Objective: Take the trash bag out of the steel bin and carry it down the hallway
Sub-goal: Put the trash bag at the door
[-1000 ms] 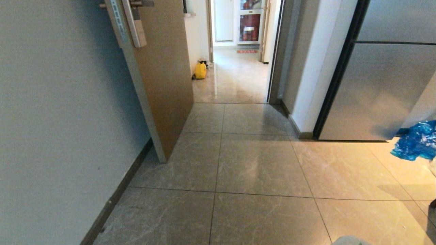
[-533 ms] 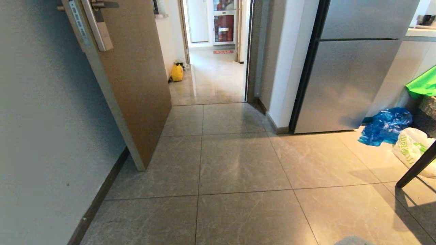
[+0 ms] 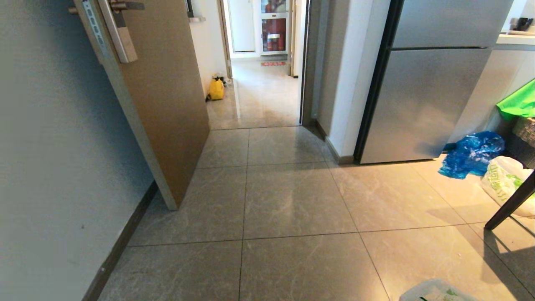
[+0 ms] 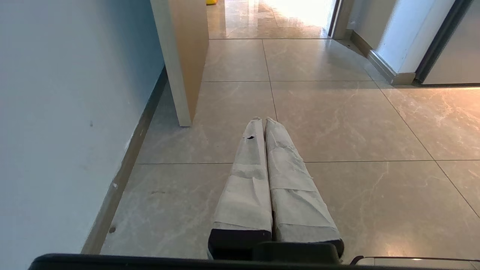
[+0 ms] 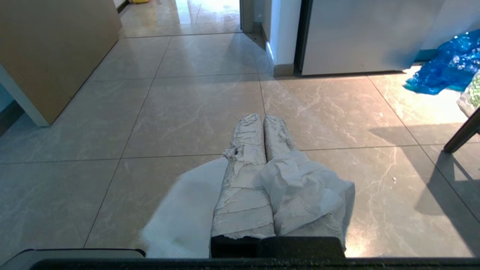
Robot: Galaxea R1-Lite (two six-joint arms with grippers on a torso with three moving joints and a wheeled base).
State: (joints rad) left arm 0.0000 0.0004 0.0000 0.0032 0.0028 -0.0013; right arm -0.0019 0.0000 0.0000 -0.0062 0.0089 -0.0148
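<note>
While my head camera looks down over the tiled floor (image 3: 292,200), neither of my arms shows in it. A brown door (image 3: 163,104) stands ajar in the upper left of the frame, and past it the hallway (image 3: 259,96) runs off toward the top centre, with a yellow bag (image 3: 216,89) on its floor by the wall. A steel-fronted fridge (image 3: 426,96) fills the upper right. At the right edge lie a crumpled blue plastic bag (image 3: 472,154) and, just beside it, a white bag with green print (image 3: 501,182), partly behind a dark slanting leg (image 3: 510,205). At the bottom right edge a bit of the trash bag (image 3: 436,292) pokes into view, white with green marks.

From my left wrist, my left gripper (image 4: 263,120) sits in the lower centre of the frame, its wrapped fingers (image 4: 247,180) pressed together with nothing between them, above bare tile. The door's edge stands in the upper left.

From my right wrist, my right gripper (image 5: 261,117) is in the lower centre, fingers together and clamped on the trash bag (image 5: 307,191); its thin white plastic drapes over the right finger and billows out at the lower left. The blue bag is in the upper right corner. The steel bin appears in none of my views.
</note>
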